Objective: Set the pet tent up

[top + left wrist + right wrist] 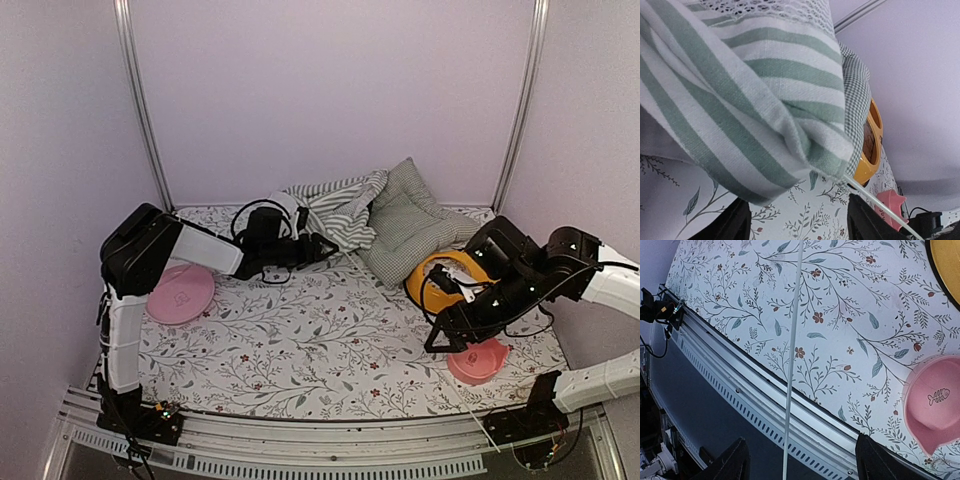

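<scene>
The pet tent (335,208) is heaped at the back against the gingham cushion (412,225). The left gripper (328,244) is held parted at its fabric, the right gripper (437,340) parted astride a white pole (792,365), presumably readied for grasping.

gingham cushion (415,215) back centre | yellow bowl (415,280) | pink fish bowl (935,410) right | pink dish (180,293) left | floral cloth (320,340)

Pose: left gripper (797,212) extended forward on a low, outstretched arm, jaws spread wide. The right gripper (801,450) is angled downward, elbow folded, jaws spread wide.
</scene>
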{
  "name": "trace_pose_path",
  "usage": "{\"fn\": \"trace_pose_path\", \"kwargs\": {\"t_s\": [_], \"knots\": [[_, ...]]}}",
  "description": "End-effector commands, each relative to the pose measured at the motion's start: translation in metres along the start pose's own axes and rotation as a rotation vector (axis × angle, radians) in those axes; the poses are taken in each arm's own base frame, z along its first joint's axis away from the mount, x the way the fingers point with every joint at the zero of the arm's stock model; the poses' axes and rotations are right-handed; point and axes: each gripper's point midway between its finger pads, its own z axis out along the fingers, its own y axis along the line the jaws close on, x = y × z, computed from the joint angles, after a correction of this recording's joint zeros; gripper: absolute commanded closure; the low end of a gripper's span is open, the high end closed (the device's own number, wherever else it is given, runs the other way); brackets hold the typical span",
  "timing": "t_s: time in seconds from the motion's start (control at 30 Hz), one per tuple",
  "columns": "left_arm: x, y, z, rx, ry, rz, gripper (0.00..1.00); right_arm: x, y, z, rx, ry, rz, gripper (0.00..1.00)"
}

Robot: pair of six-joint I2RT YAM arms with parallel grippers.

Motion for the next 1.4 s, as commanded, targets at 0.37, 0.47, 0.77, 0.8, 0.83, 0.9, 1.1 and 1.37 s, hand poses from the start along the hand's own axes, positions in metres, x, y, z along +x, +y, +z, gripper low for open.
{"fn": "trace_pose_path", "kwargs": {"t_s": [0.37, 0.47, 0.77, 0.8, 0.83, 0.9, 1.1, 1.37], "knots": [[0.005, -0.020, -0.016, 0.039, 0.024, 0.075, 0.34, 0.007, 0.008, -0.023, 0.014, 0.059, -0.005, 0.27], [0.008, -0.020, -0.020, 0.035, 0.026, 0.076, 0.34, 0.007, 0.010, -0.023, 0.000, 0.049, 0.006, 0.28], [0.002, -0.023, -0.018, 0.063, -0.016, 0.074, 0.32, 0.025, 0.019, -0.016, -0.031, 0.086, -0.020, 0.28], [-0.001, -0.024, -0.018, 0.061, -0.028, 0.081, 0.32, 0.030, 0.019, -0.015, -0.030, 0.095, -0.014, 0.28], [-0.004, -0.024, -0.018, 0.060, -0.042, 0.085, 0.31, 0.035, 0.018, -0.013, -0.028, 0.105, -0.014, 0.28], [-0.008, -0.024, -0.018, 0.059, -0.061, 0.078, 0.31, 0.040, 0.017, -0.014, -0.026, 0.110, -0.002, 0.29], [-0.009, -0.024, -0.013, 0.060, -0.054, 0.089, 0.31, 0.049, 0.013, -0.016, -0.041, 0.100, 0.005, 0.30], [-0.007, -0.016, -0.016, 0.027, -0.048, 0.115, 0.31, 0.059, 0.013, -0.021, -0.064, 0.113, -0.002, 0.31]]}}
